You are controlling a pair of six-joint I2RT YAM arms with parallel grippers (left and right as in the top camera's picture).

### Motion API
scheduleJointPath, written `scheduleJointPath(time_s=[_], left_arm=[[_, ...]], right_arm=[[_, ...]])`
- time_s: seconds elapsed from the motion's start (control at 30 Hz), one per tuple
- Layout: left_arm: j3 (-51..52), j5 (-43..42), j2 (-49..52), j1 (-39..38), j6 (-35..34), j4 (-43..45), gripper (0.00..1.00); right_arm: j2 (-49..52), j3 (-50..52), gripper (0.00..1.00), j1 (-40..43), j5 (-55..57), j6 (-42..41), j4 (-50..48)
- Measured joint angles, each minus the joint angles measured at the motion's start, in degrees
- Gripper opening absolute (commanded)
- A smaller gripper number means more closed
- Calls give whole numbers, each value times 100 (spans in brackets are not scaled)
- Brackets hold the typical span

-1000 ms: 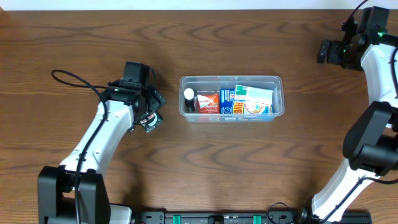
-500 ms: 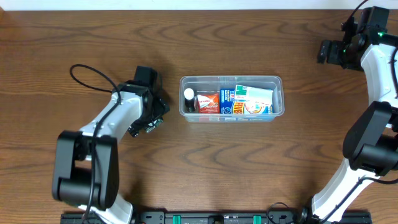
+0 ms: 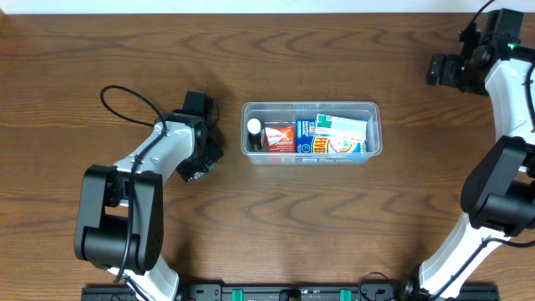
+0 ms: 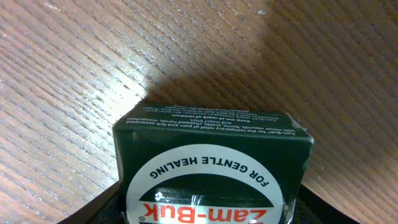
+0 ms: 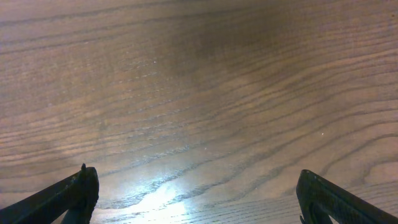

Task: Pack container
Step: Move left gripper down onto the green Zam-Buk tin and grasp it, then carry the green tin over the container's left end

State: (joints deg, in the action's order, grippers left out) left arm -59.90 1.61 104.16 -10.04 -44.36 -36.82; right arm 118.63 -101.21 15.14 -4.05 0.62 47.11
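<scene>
The clear container (image 3: 311,105) stands mid-table and holds a small white-capped bottle (image 3: 254,127), a red packet (image 3: 279,136) and blue-and-white boxes (image 3: 334,134). Left of it, my left gripper (image 3: 199,169) is down on the table. In the left wrist view a dark green Zam-Buk box (image 4: 211,149) fills the space between the jaws of that gripper (image 4: 208,214), and both fingers (image 4: 93,214) are closing toward its sides. My right gripper (image 3: 436,68) hovers at the far right corner, open over bare wood (image 5: 199,199).
A black cable (image 3: 125,96) loops off the left arm above the table. The table's back edge runs along the top of the overhead view. Bare wood surrounds the container on all sides.
The left arm has swung its elbow in and the gripper has settled over the green box, its jaws narrowing onto the box's sides. The right arm has not moved.
</scene>
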Motion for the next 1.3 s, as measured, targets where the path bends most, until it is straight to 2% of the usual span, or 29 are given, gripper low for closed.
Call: scheduleJointPath(time_s=[0.17,0.33,0.47,0.6,0.83,1.03,1.3], left_arm=[[-9,0,0,2,308,-70,63],[-293,4,-11,2,765,-800,64],[-789,9,-199,0,1023,-1285,63],[-1353,7,-671,-13,1233,-1657,57],[-2457,11,-1034,-291,1403,-2361,57],[-3117,7,-1034,-892,1445,-2382,53],[-3274,9,-1032,-1812,1368,-1729,53]], right_arm=[[0,0,99,0,0,0,0],[0,0,99,0,2,0,-2],[0,0,99,0,0,0,0],[0,0,99,0,2,0,0],[0,0,99,0,2,0,0],[0,0,99,0,0,0,0],[-2,0,99,0,2,0,0]])
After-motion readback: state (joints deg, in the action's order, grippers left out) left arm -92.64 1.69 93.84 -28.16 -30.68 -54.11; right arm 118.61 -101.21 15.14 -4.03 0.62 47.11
